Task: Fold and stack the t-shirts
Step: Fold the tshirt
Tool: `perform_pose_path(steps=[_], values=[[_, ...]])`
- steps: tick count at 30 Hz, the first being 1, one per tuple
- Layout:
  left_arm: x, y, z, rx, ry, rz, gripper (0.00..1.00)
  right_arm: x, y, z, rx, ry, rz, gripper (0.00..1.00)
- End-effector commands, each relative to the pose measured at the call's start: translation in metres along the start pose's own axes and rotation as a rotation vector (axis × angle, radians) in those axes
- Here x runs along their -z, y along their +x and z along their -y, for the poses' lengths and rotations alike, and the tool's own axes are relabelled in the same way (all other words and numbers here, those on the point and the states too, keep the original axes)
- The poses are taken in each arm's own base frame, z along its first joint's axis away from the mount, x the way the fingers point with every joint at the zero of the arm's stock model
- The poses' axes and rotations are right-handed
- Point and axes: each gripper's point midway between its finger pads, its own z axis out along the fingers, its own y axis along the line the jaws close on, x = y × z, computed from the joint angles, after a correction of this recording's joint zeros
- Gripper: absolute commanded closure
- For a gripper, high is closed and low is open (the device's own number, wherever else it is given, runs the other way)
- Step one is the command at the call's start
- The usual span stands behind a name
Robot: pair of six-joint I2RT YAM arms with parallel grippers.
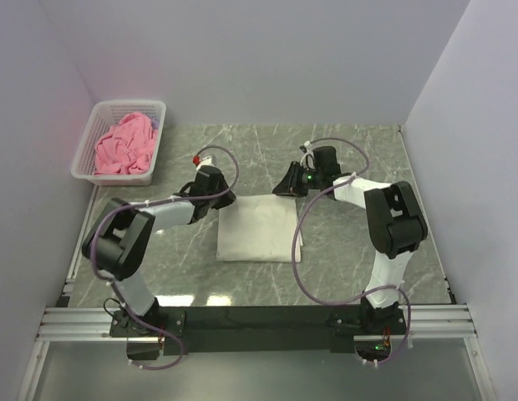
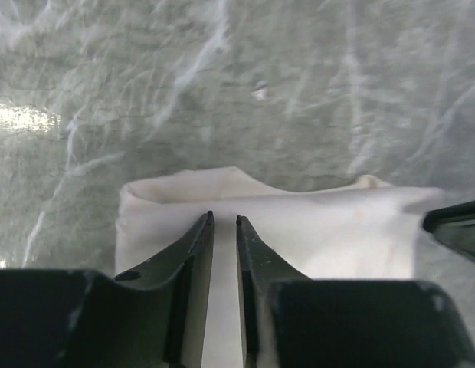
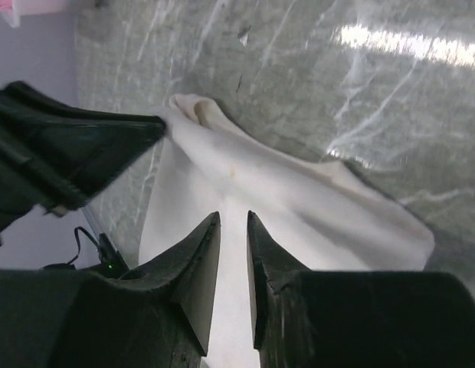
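A folded cream-white t-shirt (image 1: 259, 227) lies in the middle of the marble table with its far edge held up. My left gripper (image 1: 223, 199) grips its far left corner. In the left wrist view its jaws (image 2: 224, 218) stand a narrow gap apart, with the cloth (image 2: 329, 230) pinched between them. My right gripper (image 1: 286, 189) is at the far right corner, and in its own view (image 3: 233, 215) it is likewise pinching the rumpled shirt edge (image 3: 299, 192). The pink t-shirt (image 1: 124, 145) lies bunched in the basket.
The white lattice basket (image 1: 90, 132) stands at the far left against the wall. White walls close in the table on three sides. The two grippers are close together at the shirt's far edge, with the left arm's finger (image 3: 76, 146) showing in the right wrist view.
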Motion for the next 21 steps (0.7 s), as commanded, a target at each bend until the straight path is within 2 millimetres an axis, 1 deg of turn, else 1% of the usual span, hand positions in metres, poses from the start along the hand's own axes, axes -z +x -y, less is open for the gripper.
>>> perform_pose_path(steps=[1, 3, 4, 5, 6, 9, 11, 13, 14, 15, 16, 17, 18, 19, 20, 21], values=[[-0.024, 0.006, -0.012, 0.015, -0.001, -0.04, 0.77, -0.014, -0.003, 0.019, -0.043, -0.04, 0.014, 0.73], [-0.034, 0.01, -0.018, 0.03, -0.004, -0.061, 0.78, -0.016, -0.006, 0.035, -0.072, -0.036, 0.026, 0.75], [-0.038, 0.006, -0.024, 0.041, -0.014, -0.054, 0.78, -0.02, -0.002, 0.047, -0.104, -0.025, 0.014, 0.75], [-0.043, 0.01, -0.026, 0.049, -0.009, -0.073, 0.79, -0.021, -0.004, 0.054, -0.118, -0.017, 0.016, 0.75], [-0.045, 0.01, -0.028, 0.054, -0.012, -0.077, 0.79, -0.023, -0.004, 0.065, -0.141, -0.003, 0.014, 0.75], [-0.05, 0.007, -0.034, 0.069, -0.018, -0.082, 0.78, -0.024, -0.01, 0.075, -0.164, 0.005, 0.023, 0.76], [-0.048, 0.002, -0.029, 0.068, -0.008, -0.077, 0.78, -0.021, -0.015, 0.068, -0.154, -0.018, 0.027, 0.77], [-0.041, -0.005, -0.024, 0.066, 0.005, -0.065, 0.75, -0.012, -0.025, 0.053, -0.126, -0.032, 0.049, 0.76], [-0.033, -0.014, -0.016, 0.067, 0.023, -0.045, 0.73, -0.008, -0.029, 0.047, -0.115, -0.041, 0.062, 0.76], [-0.027, -0.019, -0.012, 0.073, 0.033, -0.033, 0.69, 0.001, -0.035, 0.033, -0.099, -0.06, 0.084, 0.76], [-0.021, -0.022, -0.008, 0.074, 0.043, -0.03, 0.66, 0.006, -0.038, 0.025, -0.088, -0.074, 0.095, 0.76], [-0.007, -0.032, 0.001, 0.087, 0.068, -0.006, 0.62, 0.011, -0.038, 0.017, -0.078, -0.09, 0.098, 0.74], [0.001, -0.034, 0.008, 0.091, 0.087, 0.0, 0.55, 0.021, -0.038, 0.003, -0.062, -0.11, 0.11, 0.72], [0.009, -0.033, 0.008, 0.095, 0.076, -0.004, 0.52, 0.027, -0.036, -0.004, -0.055, -0.123, 0.111, 0.71], [0.025, -0.04, 0.016, 0.102, 0.095, 0.017, 0.5, 0.031, -0.03, -0.012, -0.046, -0.142, 0.103, 0.7], [0.034, -0.037, 0.021, 0.1, 0.099, 0.009, 0.46, 0.04, -0.021, -0.021, -0.032, -0.153, 0.097, 0.7]])
